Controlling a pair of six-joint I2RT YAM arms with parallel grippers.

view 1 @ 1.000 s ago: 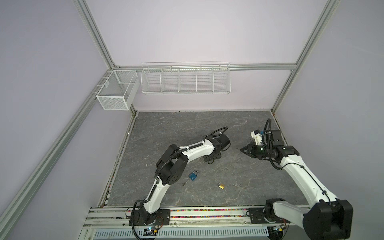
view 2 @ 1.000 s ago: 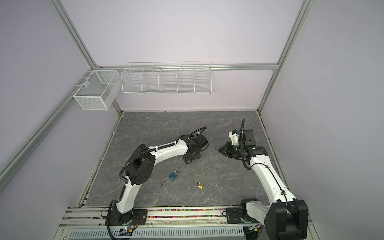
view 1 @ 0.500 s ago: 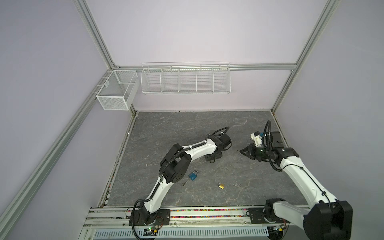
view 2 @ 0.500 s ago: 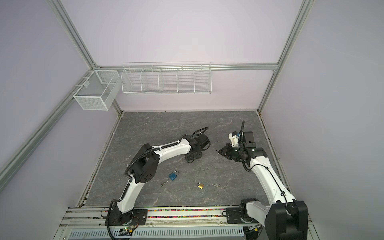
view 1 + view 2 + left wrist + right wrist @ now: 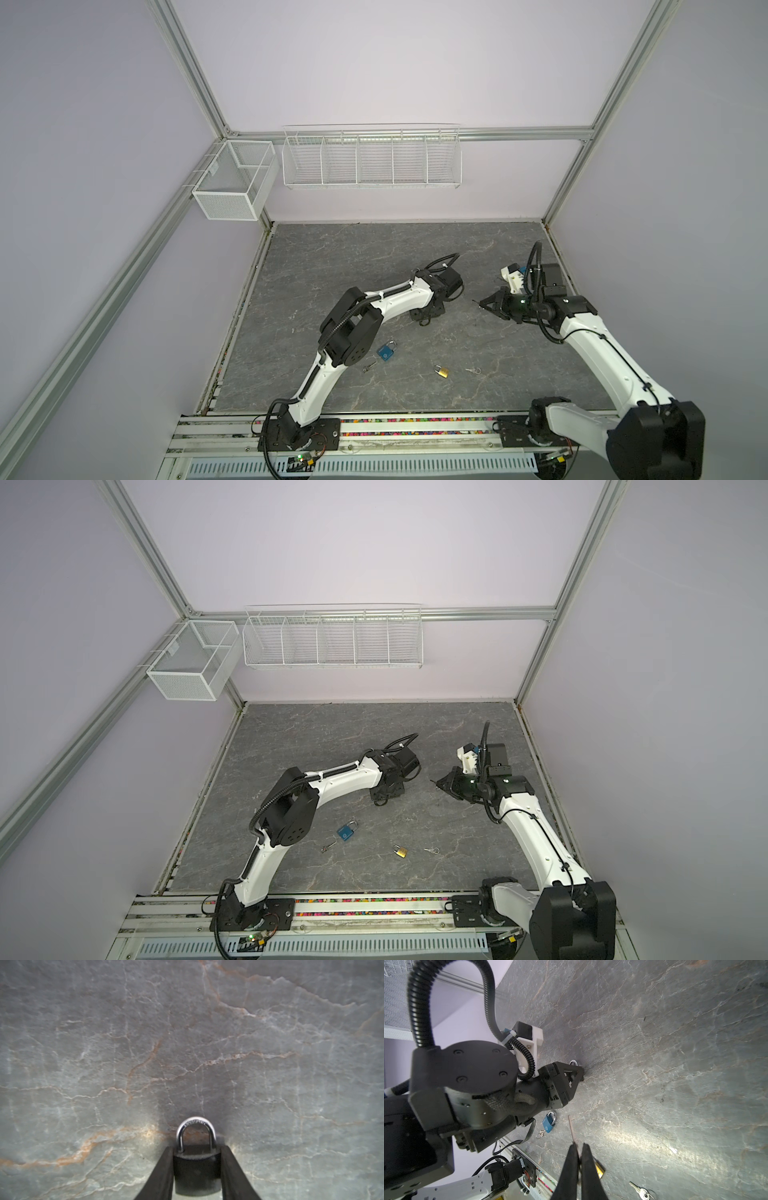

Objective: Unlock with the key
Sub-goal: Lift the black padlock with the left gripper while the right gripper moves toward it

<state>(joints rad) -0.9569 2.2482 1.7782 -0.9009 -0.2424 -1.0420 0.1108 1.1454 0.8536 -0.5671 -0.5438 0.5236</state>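
A black padlock (image 5: 197,1169) with a silver shackle lies flat on the grey stone-patterned table. My left gripper (image 5: 197,1148) reaches down to it, and both fingers press against the sides of its body. In both top views this gripper (image 5: 424,322) (image 5: 380,802) sits low at mid-table. My right gripper (image 5: 578,1145) is shut on a small key (image 5: 571,1128), whose thin blade sticks out past the fingertips. It hovers to the right of the left gripper (image 5: 482,304), pointing toward it, with a gap between them. The right wrist view shows the padlock's shackle (image 5: 573,1062) beside the left fingers.
A blue padlock (image 5: 386,351) with a key (image 5: 369,366) beside it lies nearer the front. A brass padlock (image 5: 442,371) and another key (image 5: 473,370) lie to its right. White wire baskets (image 5: 372,160) hang on the back wall.
The left arm's elbow has shifted while its gripper stayed over the black padlock and its fingers came together on it. The right gripper with the key moved slightly nearer the front.
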